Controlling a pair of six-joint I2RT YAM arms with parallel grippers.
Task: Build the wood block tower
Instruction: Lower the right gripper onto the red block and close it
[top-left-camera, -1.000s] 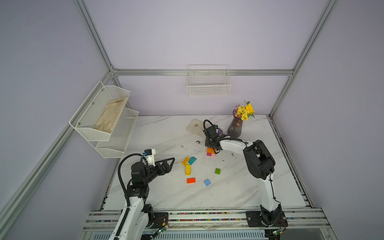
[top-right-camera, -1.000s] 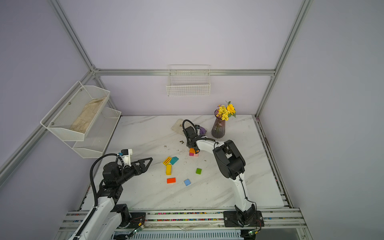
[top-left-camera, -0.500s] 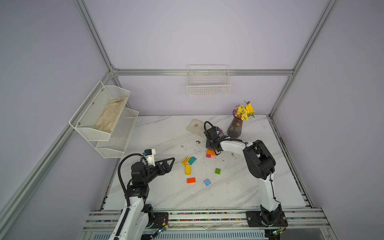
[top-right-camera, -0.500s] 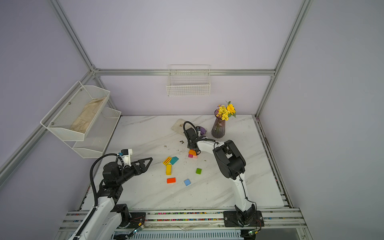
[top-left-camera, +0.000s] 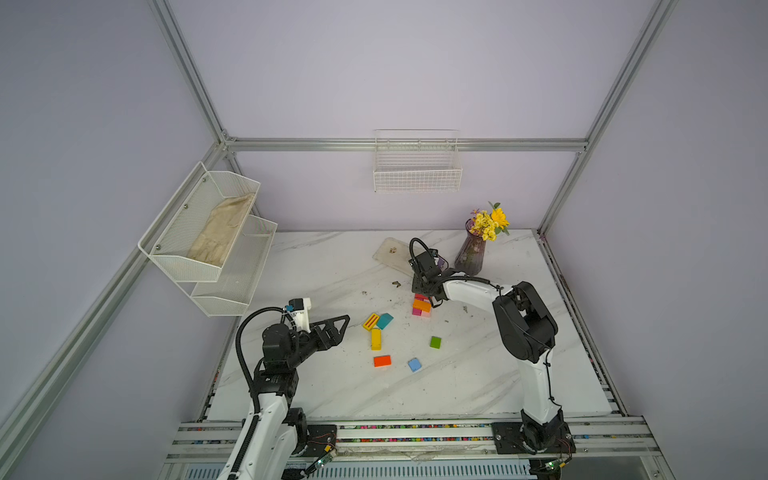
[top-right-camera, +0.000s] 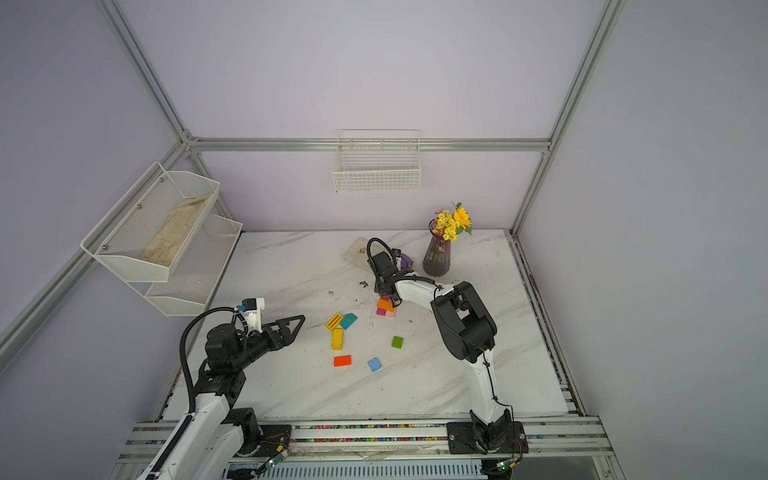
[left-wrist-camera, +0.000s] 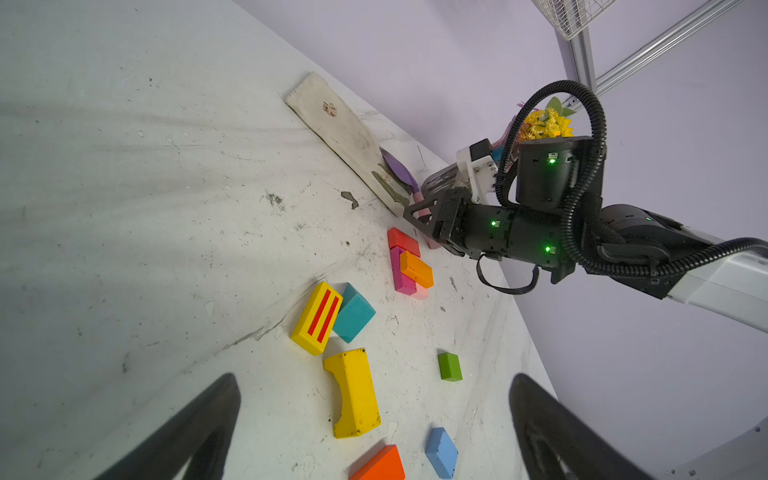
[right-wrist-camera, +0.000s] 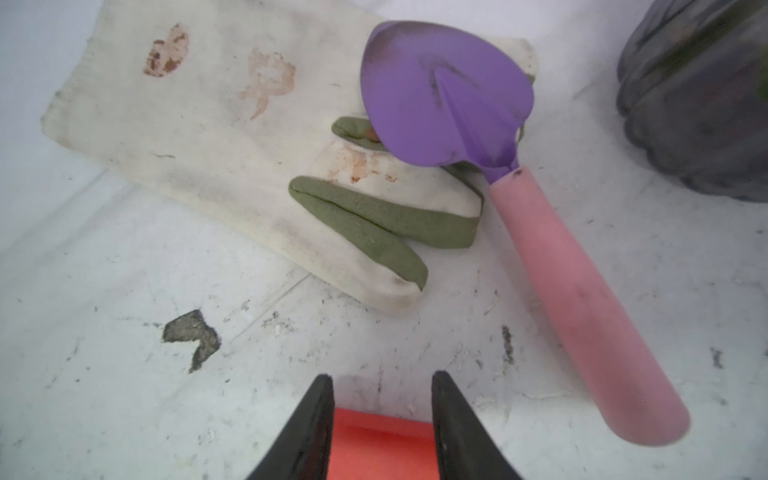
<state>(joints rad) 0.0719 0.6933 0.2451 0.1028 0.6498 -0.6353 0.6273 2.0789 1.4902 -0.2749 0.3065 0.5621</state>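
In both top views, my left claw (top-left-camera: 340, 326) (top-right-camera: 296, 325) hangs left of the middle, spread wide, holding nothing. My right claw (top-left-camera: 423, 291) (top-right-camera: 385, 291) sits right over the small tower of painted wood blocks (top-left-camera: 421, 306) (top-right-camera: 385, 308), just above the middle of the white marble surface (top-left-camera: 478, 386) (top-right-camera: 436, 386). Lower down lie loose blocks: a yellow block with red stripes (top-left-camera: 370, 322) touching a teal block (top-left-camera: 385, 321), a yellow arch block (top-left-camera: 375, 339), a green cube (top-left-camera: 435, 342), a flat orange-red block (top-left-camera: 382, 360) and a flat blue block (top-left-camera: 414, 365).

In the left wrist view, the tower (left-wrist-camera: 409, 266) is in the middle. A flat red block (left-wrist-camera: 403, 241) and an orange block (left-wrist-camera: 416, 270) are on top, a magenta block (left-wrist-camera: 399, 276) and a pale pink block (left-wrist-camera: 420, 293) under them.

In the right wrist view, the right claw's black fingers (right-wrist-camera: 316, 428) stand apart at the bottom middle, with the red block (right-wrist-camera: 380, 444) between them. I cannot tell if they squeeze it. Above them lie a dirty white glove with green fingers (right-wrist-camera: 208, 137) and a purple trowel with a pink handle (right-wrist-camera: 444, 99).
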